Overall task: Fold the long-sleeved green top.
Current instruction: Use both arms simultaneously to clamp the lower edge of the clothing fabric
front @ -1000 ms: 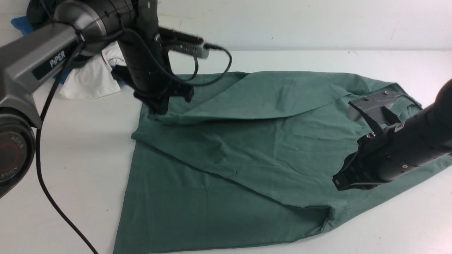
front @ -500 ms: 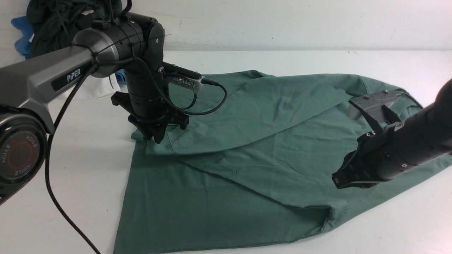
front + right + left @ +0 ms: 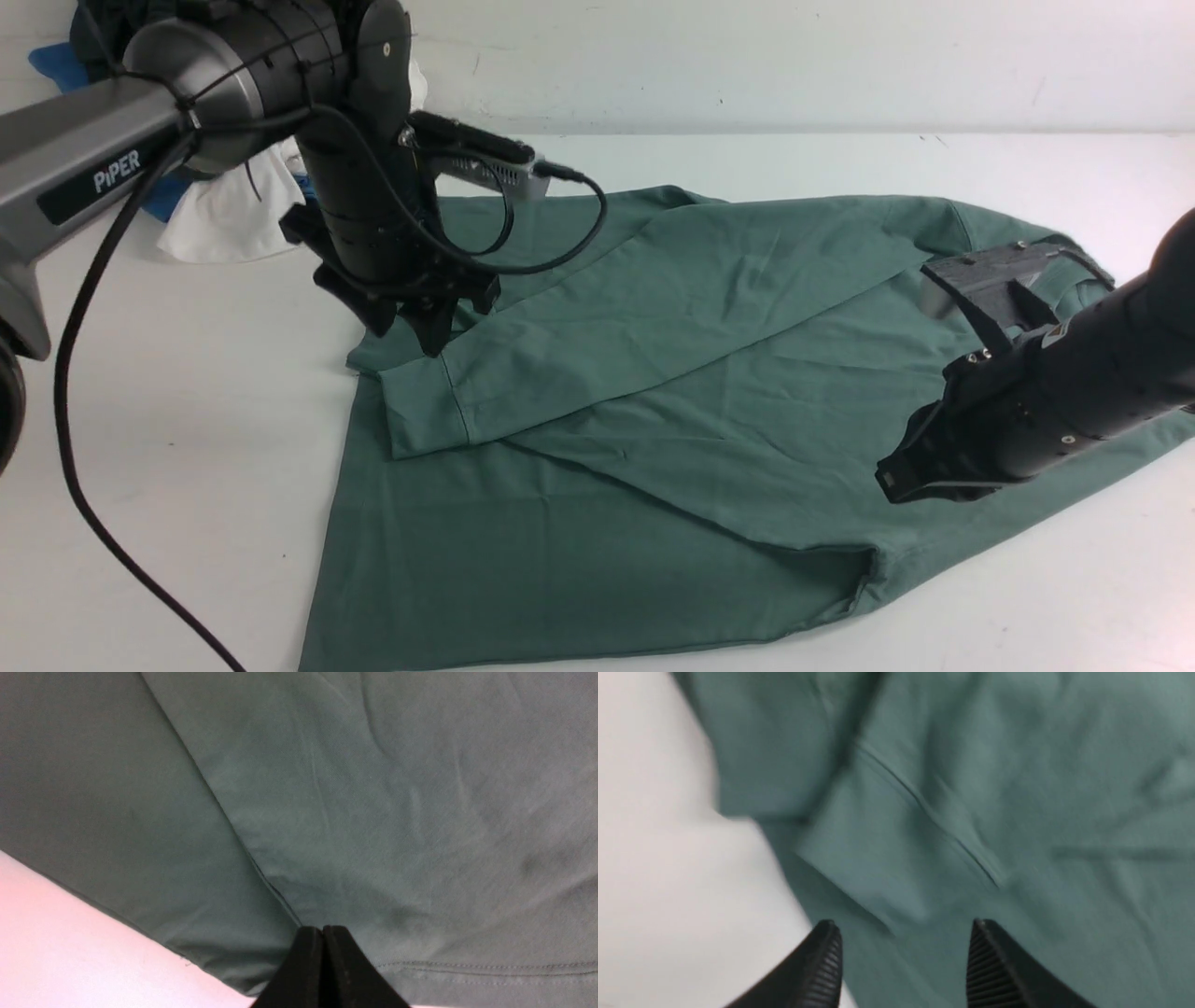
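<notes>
Half a second ago the left gripper (image 3: 411,329) was low over the cloth; it has since lifted clear, and the sleeve (image 3: 597,327) that it held now lies free. Its jaws stand apart with nothing between them. The left wrist view is blurred, but it shows the ribbed fingertips (image 3: 829,952) spread wide above the cuff (image 3: 878,872). The right arm has not shifted.

The green long-sleeved top (image 3: 579,523) lies spread on the white table (image 3: 187,485). It fills most of the middle and runs off the near edge of the front view. The sleeve is folded across the body, running diagonally from the far right shoulder area down to the left. Its cuff (image 3: 425,420) rests flat near the garment's left edge, just on the near side of the left gripper.

The left arm reaches in from the near left, and its wrist is bent so that the gripper points almost straight down at the cloth.

The right gripper (image 3: 898,482) hangs low over the right side of the top, angled down and to the left. Its jaws are pressed together on nothing. In the right wrist view its fingertips (image 3: 310,956) meet above a seam in the green fabric, close to the garment's edge.

A white cloth (image 3: 224,215) lies bunched on the table behind the left arm, apart from the top.
</notes>
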{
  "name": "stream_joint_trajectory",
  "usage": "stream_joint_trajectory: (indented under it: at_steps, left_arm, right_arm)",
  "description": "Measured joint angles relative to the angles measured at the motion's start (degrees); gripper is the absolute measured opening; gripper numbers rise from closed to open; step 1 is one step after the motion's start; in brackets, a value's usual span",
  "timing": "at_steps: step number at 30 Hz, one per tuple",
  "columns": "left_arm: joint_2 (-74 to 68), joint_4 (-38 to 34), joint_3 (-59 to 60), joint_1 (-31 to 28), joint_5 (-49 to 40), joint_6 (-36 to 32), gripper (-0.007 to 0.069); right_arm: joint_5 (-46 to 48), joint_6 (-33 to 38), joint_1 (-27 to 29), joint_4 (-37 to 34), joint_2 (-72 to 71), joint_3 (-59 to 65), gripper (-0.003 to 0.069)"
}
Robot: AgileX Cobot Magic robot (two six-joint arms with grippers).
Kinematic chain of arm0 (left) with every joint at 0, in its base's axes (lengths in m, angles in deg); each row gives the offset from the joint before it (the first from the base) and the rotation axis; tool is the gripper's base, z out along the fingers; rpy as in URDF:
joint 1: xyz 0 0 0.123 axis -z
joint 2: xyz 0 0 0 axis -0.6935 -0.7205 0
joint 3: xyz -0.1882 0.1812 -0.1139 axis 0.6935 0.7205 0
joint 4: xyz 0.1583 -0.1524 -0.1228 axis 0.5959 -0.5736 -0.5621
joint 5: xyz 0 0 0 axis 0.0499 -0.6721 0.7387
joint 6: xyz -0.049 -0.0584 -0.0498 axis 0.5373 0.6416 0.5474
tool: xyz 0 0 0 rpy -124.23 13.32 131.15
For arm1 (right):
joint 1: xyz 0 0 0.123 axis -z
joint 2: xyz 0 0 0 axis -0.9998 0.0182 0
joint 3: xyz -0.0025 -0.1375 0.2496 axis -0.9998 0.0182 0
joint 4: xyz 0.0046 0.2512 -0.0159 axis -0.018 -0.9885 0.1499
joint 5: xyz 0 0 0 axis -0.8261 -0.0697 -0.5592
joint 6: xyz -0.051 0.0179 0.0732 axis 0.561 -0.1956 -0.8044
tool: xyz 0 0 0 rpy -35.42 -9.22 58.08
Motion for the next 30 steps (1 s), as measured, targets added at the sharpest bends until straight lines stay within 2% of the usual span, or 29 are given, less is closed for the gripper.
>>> stream_joint_trajectory:
  at_steps: [5, 7, 9, 12, 14, 15, 16, 19, 23, 26, 30]
  left_arm:
    - [12.2, -5.9, 17.1, 3.2, 0.2, -5.2, 0.0265]
    - [19.7, -6.3, 26.7, 6.4, 0.7, -6.7, 0.0266]
    - [22.3, -6.0, 30.3, 7.8, 2.1, -7.7, 0.0272]
    - [26.6, -0.7, 39.8, 12.4, 9.8, -12.0, 0.0336]
    - [26.3, 3.6, 42.7, 14.7, 12.4, -14.6, 0.0386]
    - [26.2, 4.1, 42.9, 14.7, 12.7, -15.0, 0.0386]
    - [25.0, 8.3, 44.4, 16.4, 14.2, -18.1, 0.0426]
    - [21.4, 12.0, 45.4, 17.4, 16.0, -20.2, 0.0458]
    - [15.5, 14.6, 45.4, 17.3, 16.6, -20.6, 0.0456]
    - [12.4, 14.8, 44.9, 17.2, 15.0, -21.0, 0.0385]
    - [12.1, 14.0, 44.7, 17.3, 14.1, -21.0, 0.022]
  right_arm:
    - [4.7, -0.1, 0.0, 3.5, -0.9, 0.0, -0.001]
    - [4.5, -0.1, 0.0, 3.1, -1.8, 0.0, -0.001]
    - [4.3, 0.0, 0.0, 2.3, -2.0, 0.0, -0.001]
    - [4.0, 2.4, 0.0, -2.1, -2.2, 0.0, -0.001]
    - [3.9, 4.7, 0.0, -4.7, -2.2, 0.0, -0.001]
    - [3.9, 4.9, 0.0, -4.9, -2.2, 0.0, -0.001]
    - [3.7, 7.2, 0.0, -6.7, -2.2, 0.0, -0.001]
    - [3.4, 9.7, 0.0, -9.0, -2.2, 0.0, -0.001]
    - [3.4, 10.7, 0.0, -10.3, -2.2, 0.0, -0.001]
    - [4.1, 10.8, 0.0, -10.4, -2.2, 0.0, -0.001]
    - [4.3, 10.8, 0.0, -10.4, -2.2, 0.0, -0.001]
